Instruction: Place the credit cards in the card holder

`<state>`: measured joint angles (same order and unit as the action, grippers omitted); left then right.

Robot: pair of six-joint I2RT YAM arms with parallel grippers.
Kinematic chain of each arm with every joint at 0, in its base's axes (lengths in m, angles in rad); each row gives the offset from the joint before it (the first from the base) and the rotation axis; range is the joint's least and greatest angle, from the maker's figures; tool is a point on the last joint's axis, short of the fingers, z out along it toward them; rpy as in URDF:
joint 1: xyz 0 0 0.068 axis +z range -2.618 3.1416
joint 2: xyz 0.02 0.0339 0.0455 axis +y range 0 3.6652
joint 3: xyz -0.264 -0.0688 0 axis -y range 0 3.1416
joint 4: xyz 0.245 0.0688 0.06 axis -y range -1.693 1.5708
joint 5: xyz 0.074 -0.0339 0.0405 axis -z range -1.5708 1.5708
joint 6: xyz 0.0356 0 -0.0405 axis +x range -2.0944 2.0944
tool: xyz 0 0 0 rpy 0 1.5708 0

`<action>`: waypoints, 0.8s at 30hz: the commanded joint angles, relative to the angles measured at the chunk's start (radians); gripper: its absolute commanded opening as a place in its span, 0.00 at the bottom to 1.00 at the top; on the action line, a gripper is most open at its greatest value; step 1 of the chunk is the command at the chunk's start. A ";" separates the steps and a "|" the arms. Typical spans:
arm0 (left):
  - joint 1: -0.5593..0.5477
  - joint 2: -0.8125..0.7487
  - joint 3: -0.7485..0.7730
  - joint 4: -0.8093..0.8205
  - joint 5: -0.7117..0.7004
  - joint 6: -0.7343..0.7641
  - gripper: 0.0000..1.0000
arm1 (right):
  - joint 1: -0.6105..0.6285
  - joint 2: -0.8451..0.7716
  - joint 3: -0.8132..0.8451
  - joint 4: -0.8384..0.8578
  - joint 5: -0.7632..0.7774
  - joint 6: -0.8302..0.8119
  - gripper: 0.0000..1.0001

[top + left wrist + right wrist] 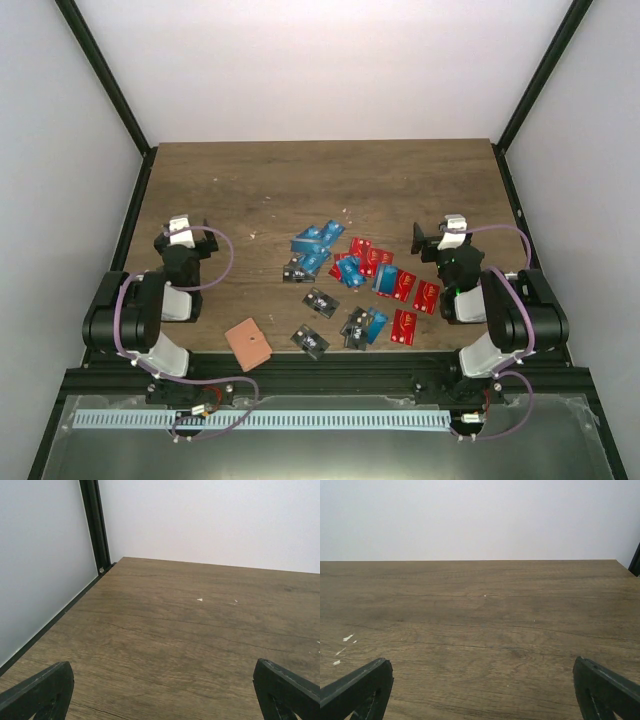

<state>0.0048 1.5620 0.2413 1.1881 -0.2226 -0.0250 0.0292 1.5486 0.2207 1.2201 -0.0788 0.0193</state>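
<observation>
Wood-grain brown tabletop (300, 180) fills the middle of the overhead view. The credit cards (355, 275) lie in a loose scatter at the centre and centre-right of that frame. Blue ones sit mostly at the upper left of the scatter, red ones along its right side, and black ones at its lower left. Several overlap. The card holder (248, 344), a flat tan-orange square, lies by itself at the lower centre-left, close to the table's near edge and apart from the cards.

The left gripper (188, 237) sits at the left of the frame, well apart from the cards. The right gripper (442, 238) is at the right, near the red cards. Both claws stand wide and hold nothing. In each wrist view the dark fingers (42, 690) (607, 690) show only in the lower corners, with bare wood between them. A few pale specks (347, 638) dot the wood at the left edge of the right wrist view.
</observation>
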 commanded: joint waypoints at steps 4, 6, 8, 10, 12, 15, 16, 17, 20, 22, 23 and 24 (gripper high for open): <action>-0.005 -0.006 0.013 0.034 0.012 -0.006 1.00 | -0.011 -0.007 0.022 0.032 -0.002 -0.001 1.00; -0.005 -0.006 0.013 0.034 0.012 -0.006 1.00 | -0.011 -0.007 0.022 0.032 -0.002 -0.002 1.00; -0.005 -0.006 0.013 0.034 0.012 -0.006 1.00 | -0.011 -0.007 0.022 0.032 -0.003 -0.002 1.00; -0.005 -0.006 0.013 0.034 0.012 -0.006 1.00 | -0.011 -0.007 0.022 0.032 -0.002 -0.002 1.00; -0.005 -0.005 0.013 0.034 0.012 -0.006 1.00 | -0.011 -0.006 0.022 0.032 -0.003 0.000 1.00; -0.005 -0.006 0.013 0.034 0.011 -0.005 1.00 | -0.011 -0.006 0.022 0.032 -0.003 -0.001 1.00; -0.004 -0.006 0.013 0.034 0.011 -0.006 1.00 | -0.011 -0.005 0.022 0.032 -0.004 -0.001 1.00; -0.004 -0.006 0.013 0.033 0.011 -0.005 1.00 | -0.011 -0.004 0.023 0.031 -0.004 0.000 1.00; -0.004 -0.007 0.012 0.035 0.009 -0.005 1.00 | -0.011 -0.009 0.020 0.033 0.001 -0.004 1.00; -0.005 -0.028 0.006 0.033 -0.013 -0.007 1.00 | 0.000 -0.019 0.029 0.021 0.045 -0.001 1.00; -0.005 -0.056 0.000 0.023 -0.021 -0.010 1.00 | 0.003 -0.033 0.035 -0.012 0.047 -0.002 1.00; -0.005 -0.094 -0.003 -0.012 -0.032 -0.013 1.00 | 0.008 -0.052 0.038 -0.027 0.048 -0.009 1.00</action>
<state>0.0048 1.5547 0.2413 1.1858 -0.2272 -0.0254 0.0299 1.5463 0.2211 1.2163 -0.0692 0.0193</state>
